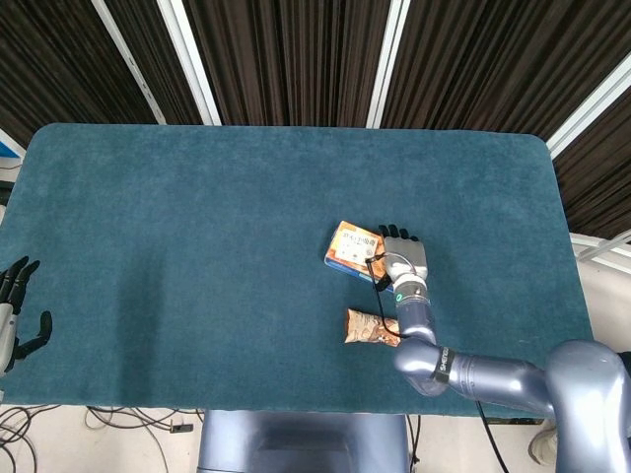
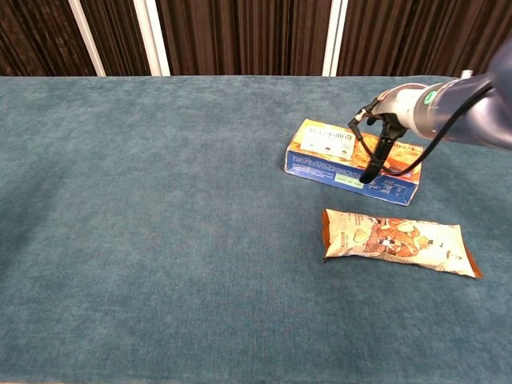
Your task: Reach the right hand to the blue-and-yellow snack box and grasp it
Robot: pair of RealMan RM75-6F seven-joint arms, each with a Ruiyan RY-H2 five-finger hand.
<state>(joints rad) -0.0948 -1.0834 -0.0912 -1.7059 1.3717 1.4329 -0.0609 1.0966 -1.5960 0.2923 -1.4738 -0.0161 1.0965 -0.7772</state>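
The blue-and-yellow snack box (image 1: 349, 245) (image 2: 324, 145) lies flat on the teal table, right of centre. My right hand (image 1: 403, 260) (image 2: 385, 118) hovers over the box's right half. Its dark fingers (image 2: 370, 170) hang apart down across the box's top and near face, and no firm grip shows. My left hand (image 1: 12, 313) sits at the table's near left edge, fingers spread, holding nothing; only the head view shows it.
A brown snack bag (image 1: 369, 328) (image 2: 395, 239) lies flat just in front of the box, under my right forearm (image 1: 463, 372) in the head view. The teal table (image 1: 197, 236) ends at a dark slatted wall behind.
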